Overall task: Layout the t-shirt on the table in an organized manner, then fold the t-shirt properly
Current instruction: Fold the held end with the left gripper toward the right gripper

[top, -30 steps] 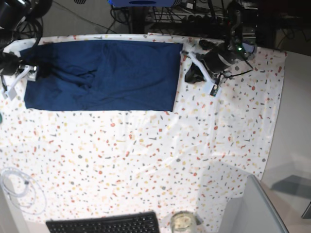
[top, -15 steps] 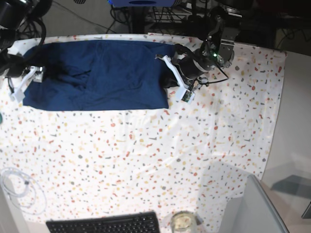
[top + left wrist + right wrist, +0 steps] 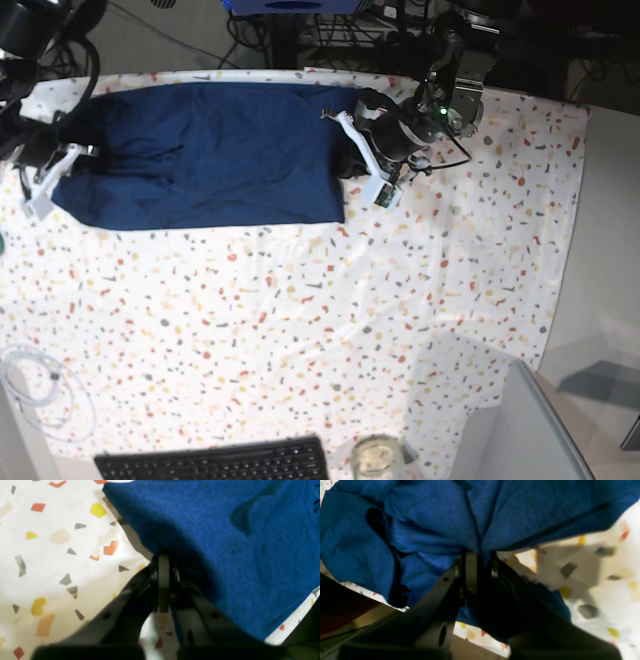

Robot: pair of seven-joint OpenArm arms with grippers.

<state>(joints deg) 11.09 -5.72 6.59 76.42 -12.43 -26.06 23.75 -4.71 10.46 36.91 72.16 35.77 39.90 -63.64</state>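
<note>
Navy t-shirt (image 3: 205, 155) lies folded along the speckled surface's (image 3: 330, 320) far edge, right jaws (image 3: 476, 555) clenched on one end, left jaws shut empty against the other.

The right gripper (image 3: 62, 155) has clamped onto the t-shirt (image 3: 205, 155). The shirt's far-side edge has drawn inward, narrower than a second ago.

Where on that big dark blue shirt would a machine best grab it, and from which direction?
Probably at its two short ends, coming in low from outside each end. The dark navy blue knit t-shirt lies as a long band across the speckled white table, so the end edges are free to pinch. Only the right pincer appears shut on fabric there.
</note>
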